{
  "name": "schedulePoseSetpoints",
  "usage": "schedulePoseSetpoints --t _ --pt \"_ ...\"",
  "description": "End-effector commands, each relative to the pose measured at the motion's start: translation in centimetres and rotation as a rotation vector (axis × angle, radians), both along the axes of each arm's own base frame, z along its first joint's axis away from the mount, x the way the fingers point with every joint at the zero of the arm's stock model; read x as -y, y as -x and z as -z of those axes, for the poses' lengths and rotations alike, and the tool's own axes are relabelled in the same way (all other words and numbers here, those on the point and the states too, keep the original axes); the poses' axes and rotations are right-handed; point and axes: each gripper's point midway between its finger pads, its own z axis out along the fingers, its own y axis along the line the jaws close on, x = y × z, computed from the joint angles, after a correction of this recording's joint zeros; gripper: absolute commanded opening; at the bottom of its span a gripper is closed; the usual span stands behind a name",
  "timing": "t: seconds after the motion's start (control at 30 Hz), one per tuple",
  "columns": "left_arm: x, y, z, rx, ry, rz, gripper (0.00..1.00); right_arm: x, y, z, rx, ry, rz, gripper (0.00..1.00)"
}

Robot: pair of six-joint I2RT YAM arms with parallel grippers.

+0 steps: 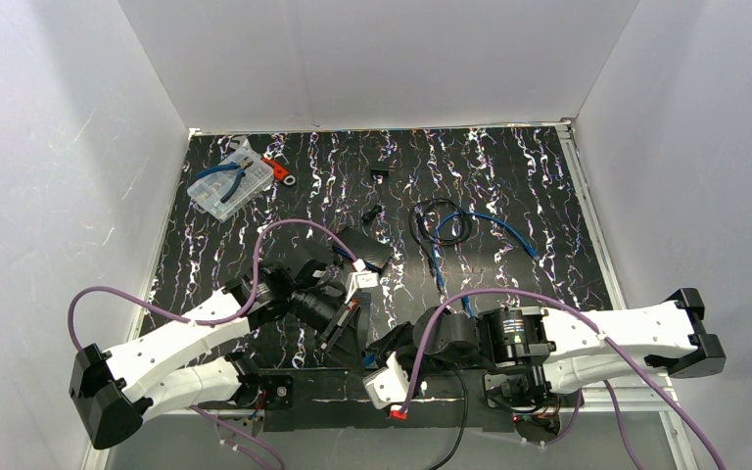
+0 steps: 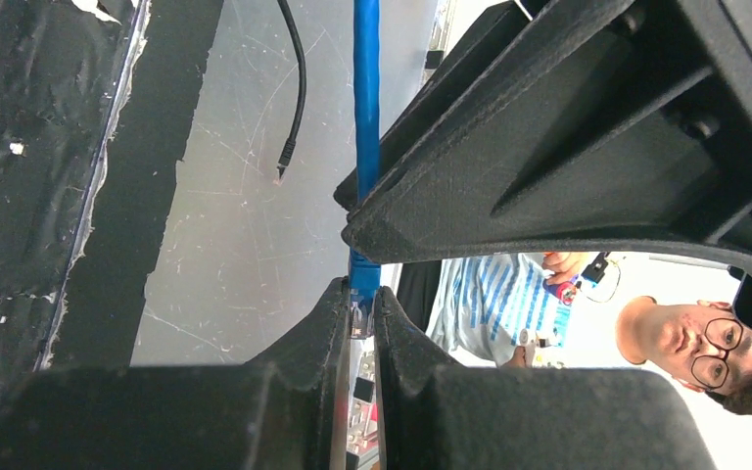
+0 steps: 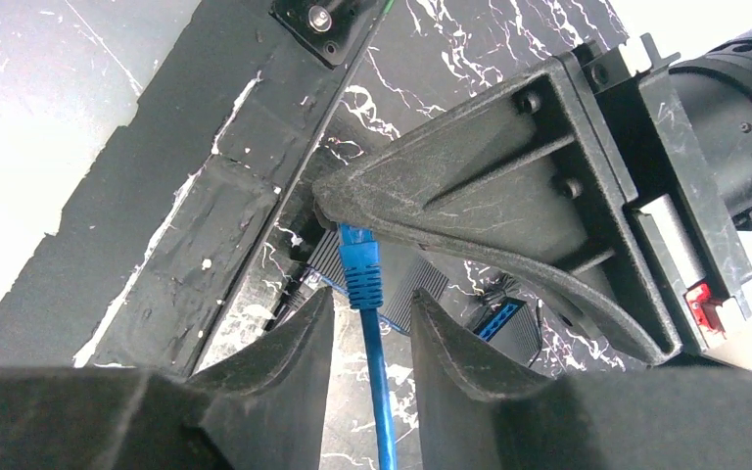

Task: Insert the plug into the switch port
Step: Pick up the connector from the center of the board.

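Observation:
My left gripper (image 2: 360, 294) is shut on the clear plug (image 2: 357, 315). Its blue cable (image 2: 365, 117) runs straight away from the fingertips. In the right wrist view the plug's ribbed blue boot (image 3: 359, 269) hangs from the left gripper's tip, and the cable (image 3: 380, 392) drops between the fingers of my right gripper (image 3: 372, 299). Those jaws stand apart on either side of the cable without touching it. The black switch (image 3: 509, 328), with blue ports, lies on the mat behind. From above, both grippers meet near the front middle (image 1: 352, 333).
A clear parts box with pliers (image 1: 230, 186) and a red tool (image 1: 276, 168) lie at the back left. The rest of the blue cable coils at mid-right (image 1: 450, 223). A loose black cable end (image 2: 289, 147) hangs nearby. A black mounting strip (image 1: 352, 387) runs along the near edge.

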Motion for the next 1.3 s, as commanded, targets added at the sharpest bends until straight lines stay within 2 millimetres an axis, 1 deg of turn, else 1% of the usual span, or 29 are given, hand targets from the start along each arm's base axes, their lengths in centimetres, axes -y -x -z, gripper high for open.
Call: schedulePoseSetpoints --t 0.0,0.13,0.27,0.5,0.6,0.7,0.73,0.77,0.87,0.93,0.97,1.03,1.1,1.17,1.2,1.27 --pt "-0.4 0.6 -0.3 -0.022 0.018 0.020 0.00 -1.4 0.3 -2.6 0.009 -0.084 -0.015 0.39" --pt "-0.4 0.6 -0.2 -0.021 0.018 0.020 0.00 -1.5 0.5 -2.5 0.007 -0.082 -0.020 0.32" --pt "-0.4 0.6 -0.2 -0.023 0.018 0.020 0.00 -1.5 0.5 -2.6 0.006 -0.084 -0.023 0.27" --pt "-0.3 0.5 -0.6 -0.023 0.032 0.021 0.00 -1.6 0.7 -2.3 -0.001 -0.076 -0.024 0.27" --pt "-0.2 0.6 -0.5 -0.025 0.030 0.022 0.00 -1.7 0.7 -2.4 -0.002 -0.079 -0.026 0.19" --pt "-0.2 0.5 -0.6 -0.026 0.034 0.021 0.00 -1.7 0.7 -2.4 -0.001 -0.081 -0.023 0.04" --pt "-0.2 0.5 -0.7 -0.024 0.037 0.020 0.00 -1.6 0.6 -2.3 0.001 -0.081 -0.018 0.01" --pt "-0.1 0.4 -0.7 -0.020 0.038 0.018 0.03 -1.6 0.5 -2.3 0.002 -0.081 -0.011 0.01" --pt "0.0 0.2 -0.6 0.002 0.042 0.003 0.17 -1.3 0.4 -2.1 -0.006 -0.075 0.004 0.01" --pt "0.0 -0.2 -0.3 0.033 0.034 -0.024 0.32 -1.0 0.3 -1.9 -0.017 -0.078 0.019 0.01" --pt "0.1 -0.4 -0.2 0.047 0.033 -0.038 0.38 -0.9 0.2 -1.7 -0.019 -0.077 0.028 0.01" --pt "0.1 -0.9 -0.1 0.080 0.027 -0.067 0.46 -0.5 -0.4 -1.1 -0.018 -0.075 0.070 0.01" --pt "0.1 -1.9 0.2 0.138 0.000 -0.118 0.49 0.1 -1.1 -0.3 -0.017 -0.062 0.121 0.01" --pt "-0.1 -3.1 0.4 0.213 -0.026 -0.182 0.55 0.7 -1.7 0.4 -0.025 -0.057 0.171 0.01" --pt "-0.3 -3.7 0.5 0.248 -0.041 -0.221 0.60 1.0 -2.0 0.6 -0.035 -0.062 0.200 0.01" --pt "-0.5 -4.9 0.6 0.312 -0.048 -0.292 0.63 1.7 -2.9 1.0 -0.035 -0.070 0.270 0.01"
